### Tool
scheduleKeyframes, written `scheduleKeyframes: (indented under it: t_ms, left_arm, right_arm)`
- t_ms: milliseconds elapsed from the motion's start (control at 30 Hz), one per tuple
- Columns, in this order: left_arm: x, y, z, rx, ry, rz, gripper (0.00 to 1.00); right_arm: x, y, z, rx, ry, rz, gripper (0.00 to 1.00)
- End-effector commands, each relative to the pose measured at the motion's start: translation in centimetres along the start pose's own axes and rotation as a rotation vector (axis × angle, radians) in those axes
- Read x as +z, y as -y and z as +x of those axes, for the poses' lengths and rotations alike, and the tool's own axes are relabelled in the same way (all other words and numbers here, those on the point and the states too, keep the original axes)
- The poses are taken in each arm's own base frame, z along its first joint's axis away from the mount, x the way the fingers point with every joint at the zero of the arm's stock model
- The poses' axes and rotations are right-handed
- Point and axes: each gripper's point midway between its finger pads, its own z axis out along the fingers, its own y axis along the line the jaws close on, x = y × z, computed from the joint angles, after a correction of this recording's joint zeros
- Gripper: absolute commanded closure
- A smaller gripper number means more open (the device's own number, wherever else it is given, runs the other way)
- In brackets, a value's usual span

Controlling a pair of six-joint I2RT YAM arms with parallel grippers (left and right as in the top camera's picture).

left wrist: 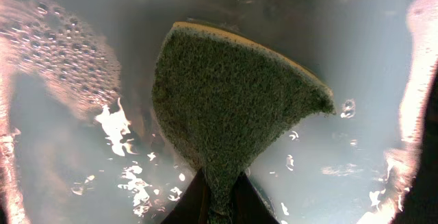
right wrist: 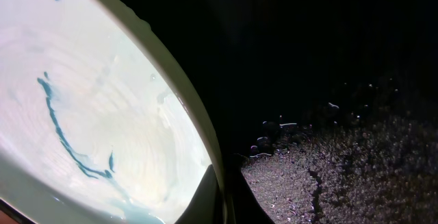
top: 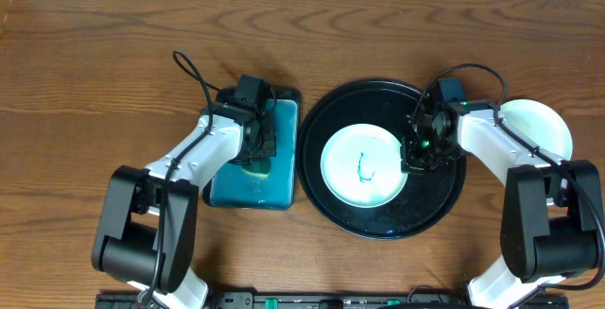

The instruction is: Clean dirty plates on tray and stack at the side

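Left gripper (left wrist: 217,186) pinches green sponge (left wrist: 233,101) in soapy water (left wrist: 61,59), frame centre. Right gripper (right wrist: 222,193) pinches scribbled plate (right wrist: 102,114) rim, lower centre, on round black tray (right wrist: 328,80).

My sponge (left wrist: 233,101) is coarse green fibre backed with yellow foam; the plate (right wrist: 102,114) is smooth and glossy, the tray (right wrist: 342,169) wet black, the worktop (top: 95,63) grained wood.

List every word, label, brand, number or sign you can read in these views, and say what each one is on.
No readable text in any view.
The teal scribble on the mint-white plate in the round black tray is loose marks, not letters or numbers.
The sponge, the blue-lined rectangular tray and the side plate show no label or brand.
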Motion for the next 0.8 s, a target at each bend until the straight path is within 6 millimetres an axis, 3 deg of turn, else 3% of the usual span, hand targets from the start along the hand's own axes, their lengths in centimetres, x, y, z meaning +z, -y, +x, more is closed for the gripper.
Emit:
scheduleKeyframes:
  t_ms: [0, 200, 467, 533, 767]
  left_arm:
    - [2.4, -1.1, 1.4, 0.011, -0.080, -0.048, 0.92]
    - [1.9, -1.1, 1.4, 0.011, -0.075, -0.047, 0.93]
    - [-5.1, 0.3, -1.9, 0.020, 0.137, 0.032, 0.92]
    - [-5.9, 0.4, -2.2, 0.020, 0.162, 0.041, 0.92]
    - [-4.5, 0.1, -1.5, 0.019, 0.115, 0.024, 0.92]
  right_arm:
    - [0.2, 0.0, 0.3, -0.020, -0.006, 0.007, 0.99]
    - [0.2, 0.0, 0.3, -0.020, -0.006, 0.007, 0.99]
    - [0.2, 0.0, 0.2, -0.021, -0.006, 0.007, 0.99]
    - [0.2, 0.0, 0.3, -0.020, -0.006, 0.007, 0.99]
    - [0.2, 0.0, 0.3, -0.020, -0.007, 0.007, 0.99]
